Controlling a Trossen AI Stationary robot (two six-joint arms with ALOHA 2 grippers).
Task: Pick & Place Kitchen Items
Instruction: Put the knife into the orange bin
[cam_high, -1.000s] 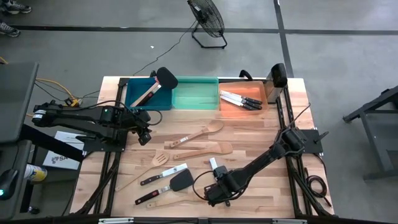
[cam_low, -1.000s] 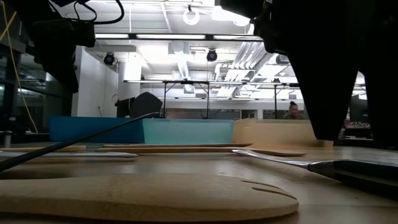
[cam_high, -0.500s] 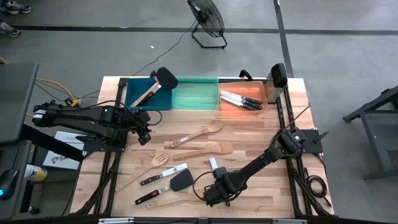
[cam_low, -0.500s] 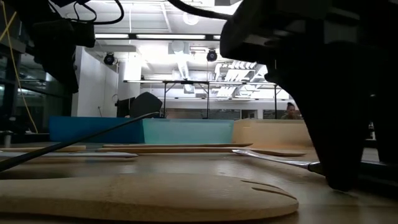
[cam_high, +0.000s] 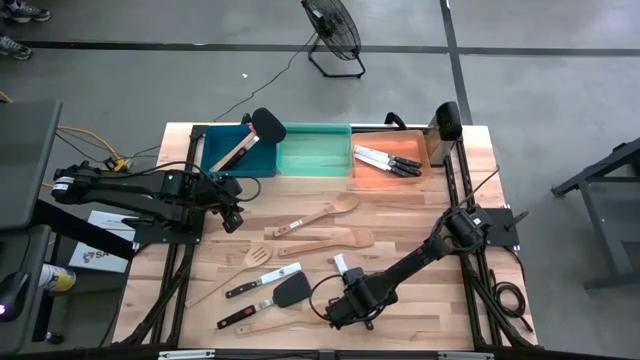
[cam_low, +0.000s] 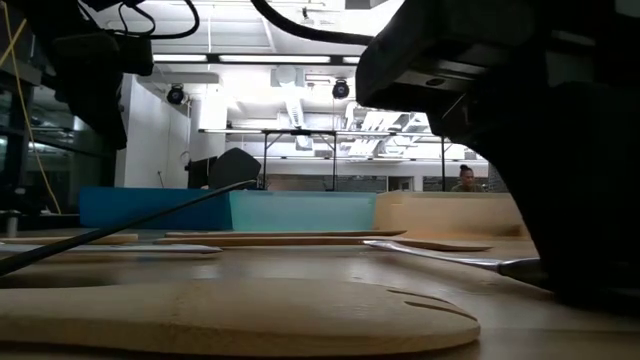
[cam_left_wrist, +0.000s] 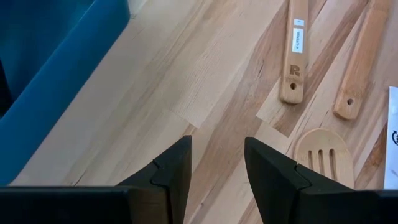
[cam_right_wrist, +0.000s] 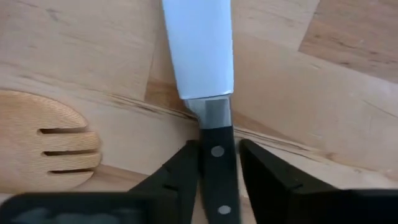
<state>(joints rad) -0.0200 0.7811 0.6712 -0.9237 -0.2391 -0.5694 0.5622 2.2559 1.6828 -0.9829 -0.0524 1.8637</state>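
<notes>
A black-handled steel knife (cam_right_wrist: 205, 68) lies flat on the table near its front edge, its blade (cam_high: 342, 264) pointing to the far side. My right gripper (cam_right_wrist: 219, 152) stands over the handle, pointing down and shut on it. A pale wooden fork (cam_right_wrist: 59, 146) lies just beside the knife. My left gripper (cam_left_wrist: 217, 168) hangs open above the bare table next to the blue bin (cam_high: 235, 152), holding nothing. More utensils lie mid-table: a wooden spoon (cam_high: 330, 211), a wooden spatula (cam_high: 335, 240), a slotted wooden spatula (cam_high: 256, 258), a knife (cam_high: 262, 281) and a black turner (cam_high: 291, 290). My right gripper has the knife's black handle (cam_right_wrist: 216, 163), just behind the blade, between its two fingers. The fingers (cam_right_wrist: 186, 165) come from above, pointing down, one on each long side of the handle. The knife rests flat on the table.
Three bins stand along the far edge. The blue one holds a black turner (cam_high: 265, 125), the green one (cam_high: 313, 150) is in the middle, and the orange one (cam_high: 392, 160) holds several knives. Bare wood shows at the table's right.
My right gripper has sunk straight down onto the knife's handle, and its fingers now reach the table. The knife has stayed where it lay.
</notes>
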